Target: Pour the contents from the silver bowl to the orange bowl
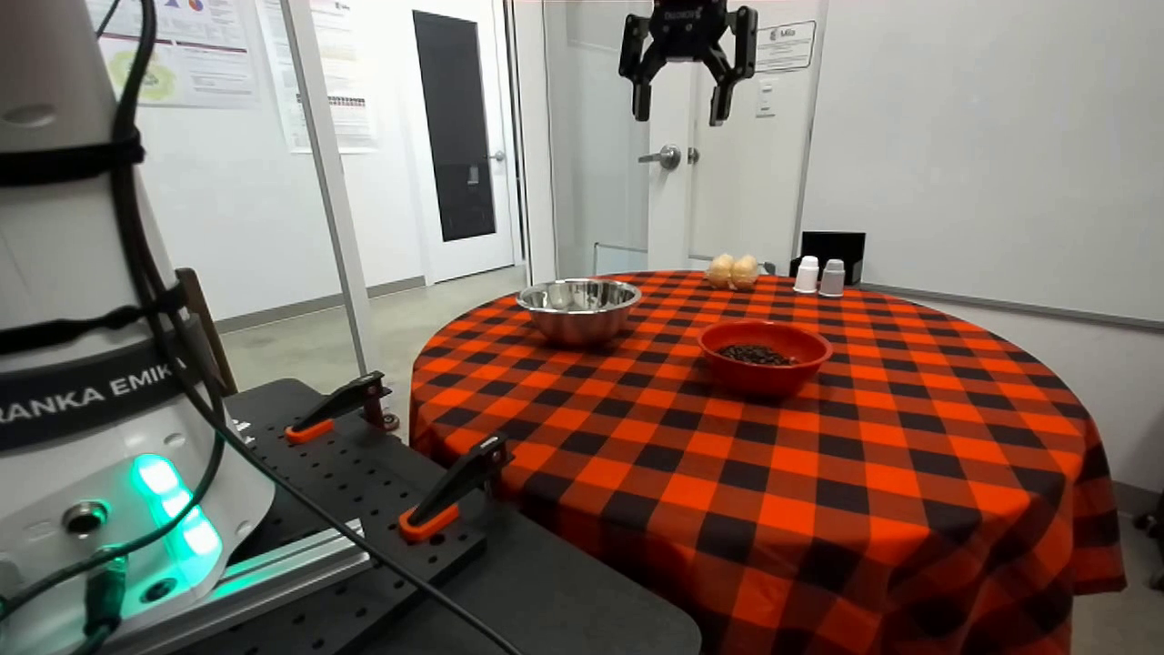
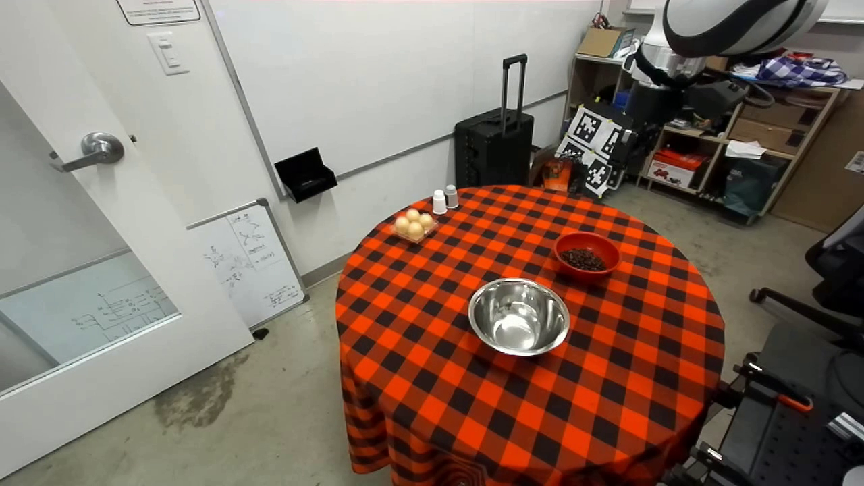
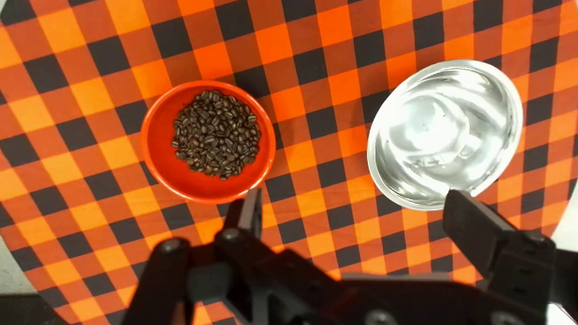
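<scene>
Hanging high above the level of the orange bowl [image 3: 160, 145], the gripper [image 1: 680, 120] is holding its fingers [image 3: 474, 230] well apart.
Lower down, dark coffee beans [image 3: 216, 133] are lying inside the orange bowl, and the silver bowl [image 3: 445, 135] is resting upright near that bowl but apart from it, both standing on the checked tablecloth [image 1: 909, 473]. Farther from the orange bowl, a pack of pale round items [image 2: 414, 227] is sitting near two small containers [image 1: 806, 276] in both exterior views; farther still, a black case [image 2: 496, 152] is standing off the cloth.
</scene>
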{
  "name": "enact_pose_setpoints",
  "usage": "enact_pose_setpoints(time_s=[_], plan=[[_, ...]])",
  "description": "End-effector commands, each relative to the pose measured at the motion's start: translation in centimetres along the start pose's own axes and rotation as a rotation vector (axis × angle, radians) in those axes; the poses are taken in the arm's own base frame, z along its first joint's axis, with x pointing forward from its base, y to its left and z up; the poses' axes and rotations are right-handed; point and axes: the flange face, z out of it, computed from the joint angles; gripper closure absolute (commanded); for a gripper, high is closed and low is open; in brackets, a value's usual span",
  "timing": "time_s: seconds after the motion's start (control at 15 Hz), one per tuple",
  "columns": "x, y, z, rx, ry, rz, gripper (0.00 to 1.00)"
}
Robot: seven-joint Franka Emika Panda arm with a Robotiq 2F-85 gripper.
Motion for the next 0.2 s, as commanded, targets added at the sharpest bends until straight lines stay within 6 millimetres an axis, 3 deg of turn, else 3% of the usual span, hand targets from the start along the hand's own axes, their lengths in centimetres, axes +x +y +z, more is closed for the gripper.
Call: enact_pose_setpoints(time_s=[0.0, 0.13], plan=[[-0.03, -0.01, 0.03, 0.001, -0.003, 0.0, 0.0], [-0.07, -0.02, 0.12, 0.001, -0.004, 0.0, 0.0]])
